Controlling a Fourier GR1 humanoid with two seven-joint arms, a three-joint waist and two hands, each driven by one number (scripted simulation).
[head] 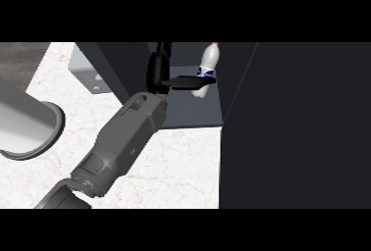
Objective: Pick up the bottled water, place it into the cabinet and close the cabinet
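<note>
one hand (174,81) inside cabinet (196,110), fingers open beside bottled water (208,66)

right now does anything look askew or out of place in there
Only the bottled water: it leans inside the open cabinet instead of standing upright, with the hand at its label. No spill or damage shows.

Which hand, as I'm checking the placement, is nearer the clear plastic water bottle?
Left. The left hand is open beside the clear plastic water bottle inside the dark cabinet; the right hand is out of view.
</note>
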